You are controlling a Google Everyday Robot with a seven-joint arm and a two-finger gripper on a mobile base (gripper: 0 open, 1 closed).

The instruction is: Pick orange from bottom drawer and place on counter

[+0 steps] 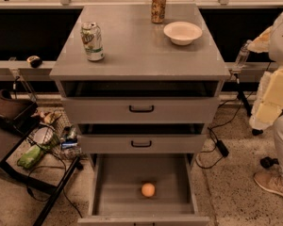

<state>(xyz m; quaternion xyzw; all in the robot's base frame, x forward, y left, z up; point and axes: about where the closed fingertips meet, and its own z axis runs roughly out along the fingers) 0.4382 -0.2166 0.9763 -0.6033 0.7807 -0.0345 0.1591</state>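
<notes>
The orange (148,189) is a small round fruit lying on the grey floor of the bottom drawer (108,192), a little right of the middle and toward the front. The bottom drawer is pulled fully open. The counter (137,51) is the flat grey top of the cabinet above it. The gripper is in view at the right edge, well above and to the right of the orange.
On the counter stand a green-and-white can (92,41) at the left, a tan-and-orange can (158,7) at the back and a white bowl (182,32). The two upper drawers (141,109) are slightly open. A person's leg and shoe (273,182) are at the right, clutter and cables (47,140) at the left.
</notes>
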